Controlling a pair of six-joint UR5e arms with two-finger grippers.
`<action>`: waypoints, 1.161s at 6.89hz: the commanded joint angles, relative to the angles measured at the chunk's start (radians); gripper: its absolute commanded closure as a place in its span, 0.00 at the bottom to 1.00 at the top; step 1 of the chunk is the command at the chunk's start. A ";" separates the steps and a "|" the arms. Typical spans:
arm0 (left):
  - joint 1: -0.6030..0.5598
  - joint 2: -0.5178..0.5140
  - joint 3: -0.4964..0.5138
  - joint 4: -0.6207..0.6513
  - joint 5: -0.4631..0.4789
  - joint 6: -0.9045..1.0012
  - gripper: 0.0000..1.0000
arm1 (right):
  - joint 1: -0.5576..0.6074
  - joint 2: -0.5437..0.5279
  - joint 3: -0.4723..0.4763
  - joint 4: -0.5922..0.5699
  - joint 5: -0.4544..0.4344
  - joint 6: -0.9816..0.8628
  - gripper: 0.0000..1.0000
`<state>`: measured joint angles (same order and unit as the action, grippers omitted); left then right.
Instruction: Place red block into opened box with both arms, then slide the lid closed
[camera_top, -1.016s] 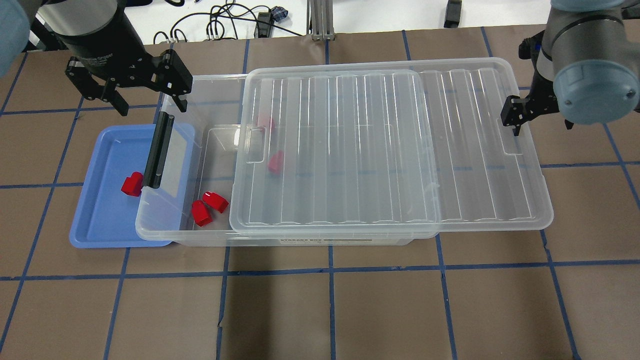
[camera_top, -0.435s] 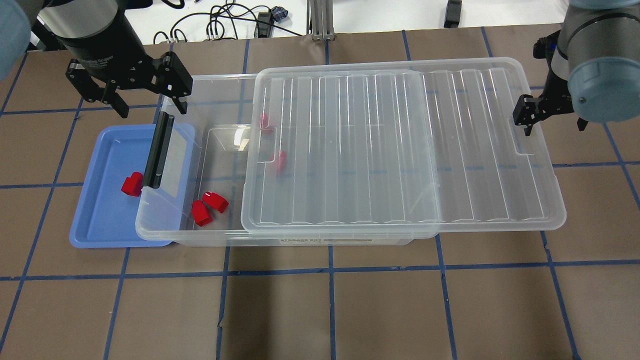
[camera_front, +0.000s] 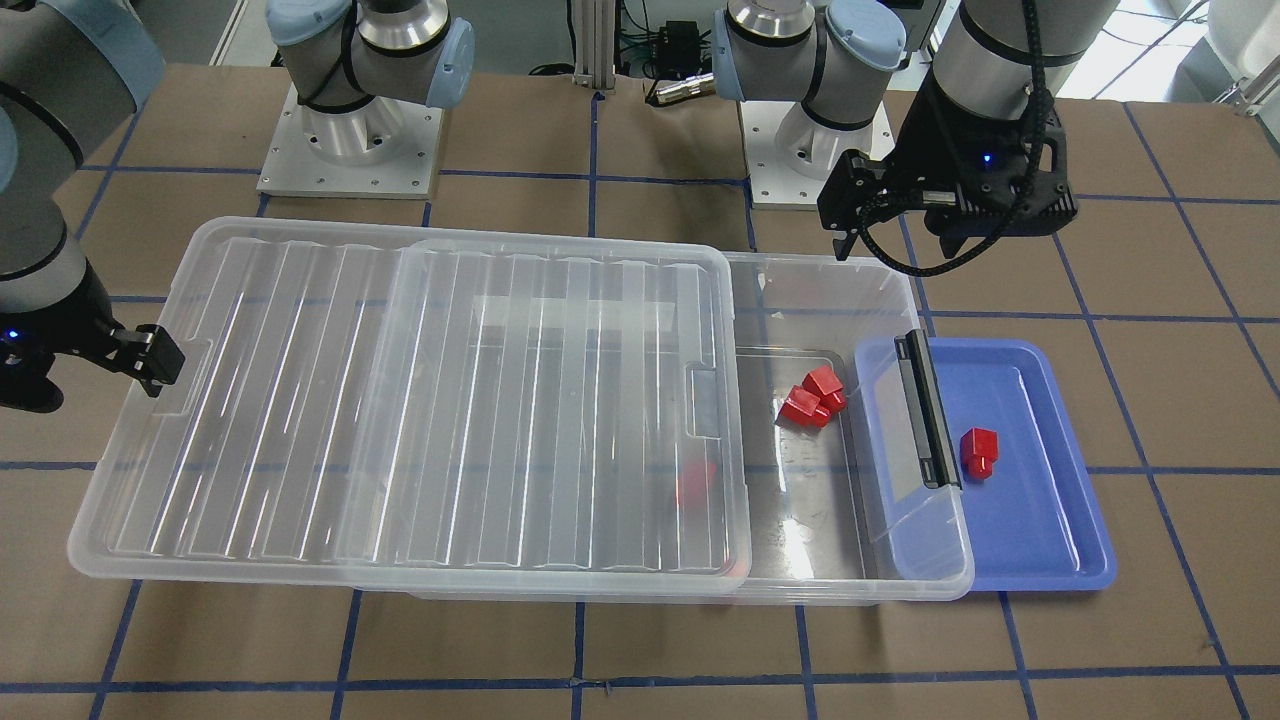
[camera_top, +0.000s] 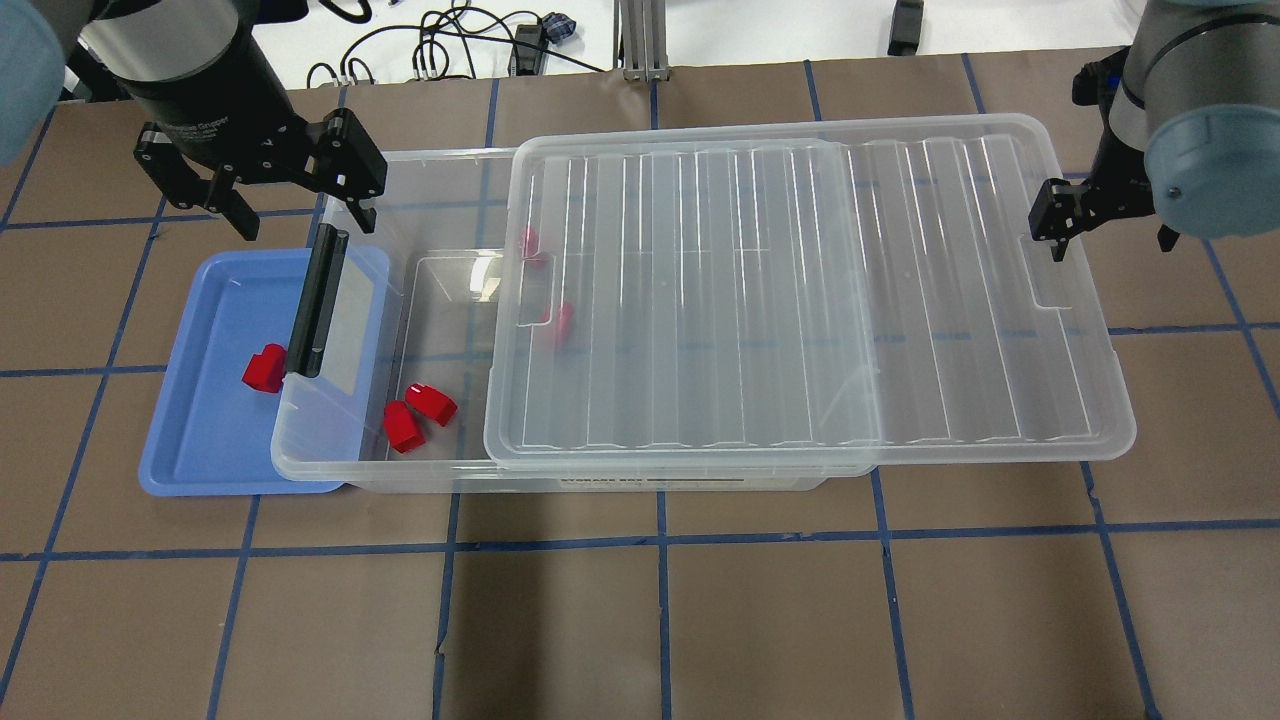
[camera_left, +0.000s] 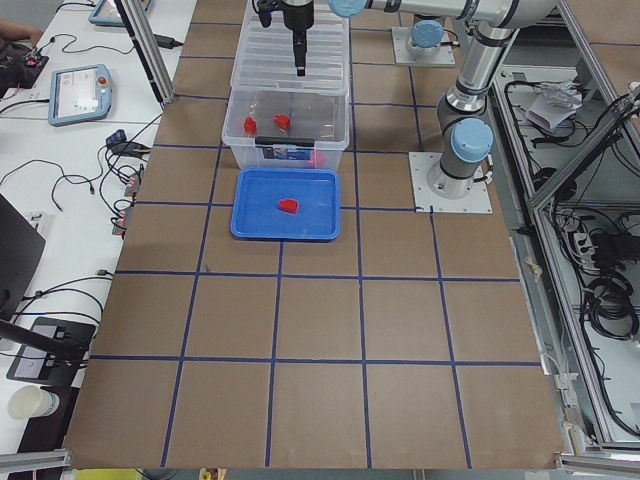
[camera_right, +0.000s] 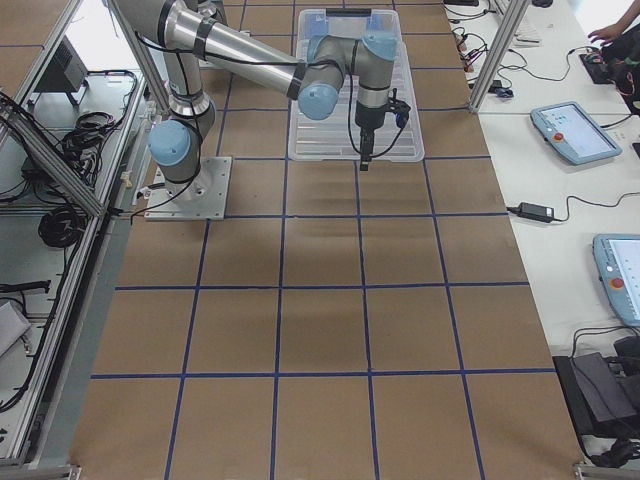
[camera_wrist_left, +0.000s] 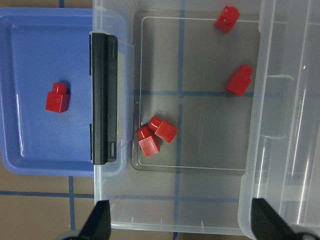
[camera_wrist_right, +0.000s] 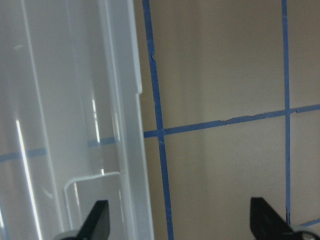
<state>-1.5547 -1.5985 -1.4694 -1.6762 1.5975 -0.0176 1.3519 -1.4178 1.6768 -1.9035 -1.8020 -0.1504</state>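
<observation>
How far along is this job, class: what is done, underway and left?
Done: the lid is slid partway off the box, four red blocks inside. In hand: nothing; the left hand hangs open over the box's handle end, the right hand open by the lid's far edge. Left: the red block on the blue tray goes in, then the lid slides shut.

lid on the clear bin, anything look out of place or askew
Yes. The ribbed clear plastic lid is slid well past the end of the large clear plastic box opposite its handle, overhanging the table and leaving the handle end uncovered. That handle end also overlaps the shallow blue tray.
</observation>
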 joint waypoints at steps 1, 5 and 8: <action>0.008 -0.015 0.011 -0.003 0.010 0.001 0.00 | 0.099 -0.009 -0.218 0.215 0.126 0.000 0.00; 0.004 0.035 -0.008 -0.088 0.001 -0.062 0.00 | 0.170 -0.079 -0.263 0.458 0.339 0.098 0.00; -0.036 0.029 -0.061 -0.002 0.006 -0.162 0.00 | 0.170 -0.133 -0.218 0.448 0.267 0.092 0.00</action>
<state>-1.5693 -1.5662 -1.4866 -1.7136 1.6057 -0.1884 1.5212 -1.5394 1.4487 -1.4553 -1.4985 -0.0536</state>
